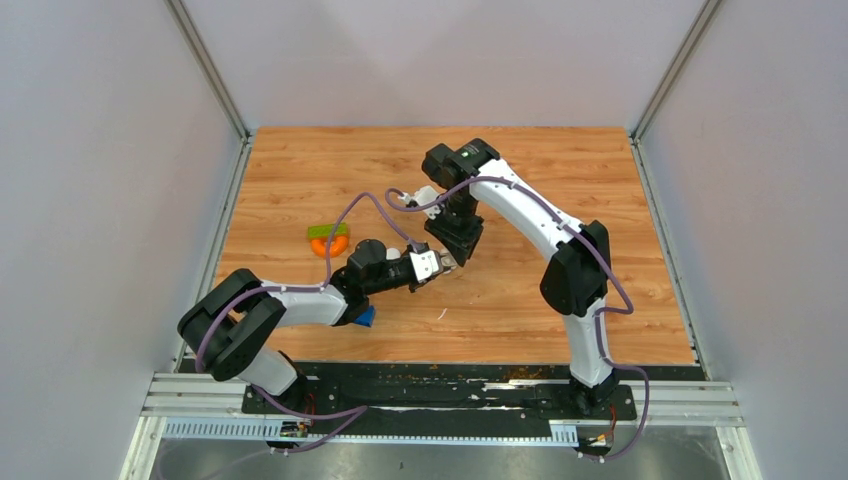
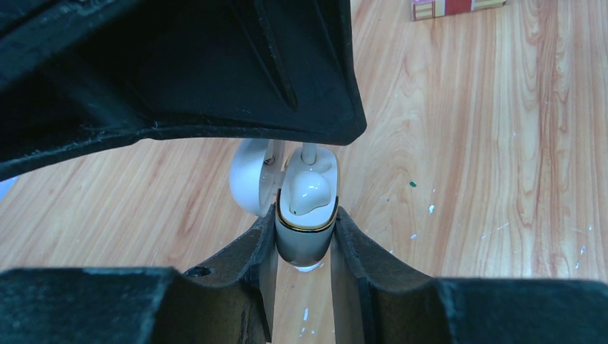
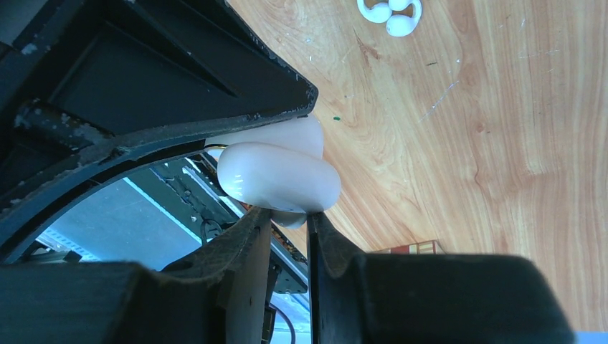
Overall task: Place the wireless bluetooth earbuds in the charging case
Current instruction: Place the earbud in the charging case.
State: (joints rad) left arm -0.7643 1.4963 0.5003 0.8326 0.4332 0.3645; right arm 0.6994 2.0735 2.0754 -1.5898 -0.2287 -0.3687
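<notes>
**A:** Where is the case?

**B:** The glossy white plastic charging case (image 2: 305, 244) with a thin gold rim is above the light wooden table (image 1: 600, 180), near its middle. The left gripper (image 2: 305, 221) is clamped on its two sides. Its rounded lid (image 2: 249, 175) is swung open to the left.

**A:** And the earbuds?

**B:** One small white plastic earbud (image 2: 310, 192) lies in the open mouth of the case, inside the rim. A cluster of loose white earbuds (image 3: 391, 14) lies on the wood, well apart from the case.

**A:** What about the other arm?

**B:** The right gripper (image 3: 289, 218) meets the case from the far side, its jaws only narrowly apart. A small white piece shows at the tips. I cannot tell whether it is pinched or what it is.

**A:** Is anything in the way?

**B:** In the left wrist view, the black body of the right gripper hangs just over the case and hides the top of the lid. From above, both grippers cover the case.

**A:** Anything else around?

**B:** A green-and-orange plastic toy (image 1: 328, 238) lies left of the grippers. A blue toy brick (image 1: 366, 318) is mostly hidden under the left arm. A small red-and-tan striped block (image 2: 448, 7) shows at the edge of the left wrist view.
</notes>
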